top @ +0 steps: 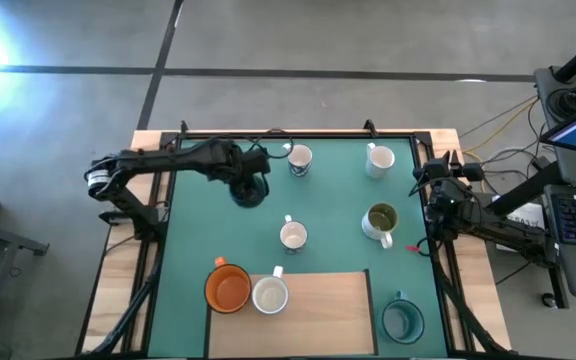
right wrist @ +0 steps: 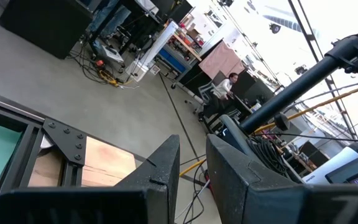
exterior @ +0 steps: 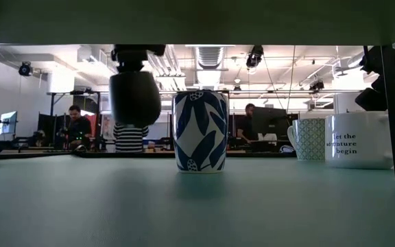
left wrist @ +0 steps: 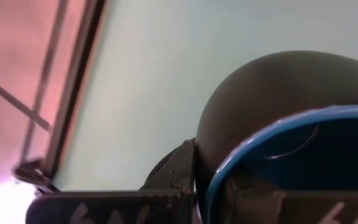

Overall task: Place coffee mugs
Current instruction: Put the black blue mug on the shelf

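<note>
Coffee mugs: eight visible, four white, one blue-and-white, one orange (top: 227, 288), one teal (top: 402, 319); left jaws grip the dark blue mug (left wrist: 278, 124).

Dark blue mug (left wrist: 291, 124) cut off by frame edge, left gripper (top: 248, 190) hiding it from above

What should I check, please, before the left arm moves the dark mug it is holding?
1. Left gripper shut on the dark blue mug: ok.
2. Mug clear of the mat: ok, low view shows it hanging above the surface.
3. Nearest white mug not touching it: ok.
4. Wooden board has bare room: ok.
5. Right gripper parked at the table's edge: ok.
6. Firmness of grip on the rim: cannot tell.
</note>
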Tool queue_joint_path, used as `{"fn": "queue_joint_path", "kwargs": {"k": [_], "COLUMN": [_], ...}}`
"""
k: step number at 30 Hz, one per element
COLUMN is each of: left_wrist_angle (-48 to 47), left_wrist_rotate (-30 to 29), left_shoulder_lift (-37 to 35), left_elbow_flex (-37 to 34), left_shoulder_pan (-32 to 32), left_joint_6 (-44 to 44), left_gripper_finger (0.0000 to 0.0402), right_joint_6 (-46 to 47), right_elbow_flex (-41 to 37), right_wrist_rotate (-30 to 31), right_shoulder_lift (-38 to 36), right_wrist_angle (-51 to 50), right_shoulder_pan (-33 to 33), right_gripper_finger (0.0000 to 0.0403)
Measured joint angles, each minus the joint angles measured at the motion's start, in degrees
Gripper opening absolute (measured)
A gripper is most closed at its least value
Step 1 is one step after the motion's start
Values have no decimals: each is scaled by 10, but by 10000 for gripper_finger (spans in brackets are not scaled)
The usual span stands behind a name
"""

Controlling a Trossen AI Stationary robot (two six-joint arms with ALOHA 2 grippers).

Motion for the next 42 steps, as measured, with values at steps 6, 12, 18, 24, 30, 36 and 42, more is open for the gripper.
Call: {"fn": "queue_joint_path", "kwargs": {"k": [6,12,18,24,30,36,42], "left_wrist_angle": [7,39,40,-56,-189,-146,-133], "left_wrist_rotate": [-1,55,94,100,100,157,163], "left_shoulder_lift": [0,4,37,124,237,237,232], "left_elbow_flex": [65,131,220,368,549,493,492], "left_shoulder_pan": [-1,-15,-60,-131,-187,-210,-234], "left_joint_6": [73,103,34,-16,-59,-91,-78], "left_gripper_finger": [5,5,6,6,6,6,6], "right_joint_6": [0,0,0,0,0,0,0], "right_elbow_flex": [0,0,0,0,0,0,0], "right_wrist_rotate": [0,0,0,0,0,0,0], "right_shoulder_lift": [0,0,0,0,0,0,0], "right_wrist_angle": [0,0,0,0,0,0,0], "right_shoulder_pan": [0,0,0,0,0,0,0], "right_gripper_finger": [68,68,68,68,68,68,68]}}
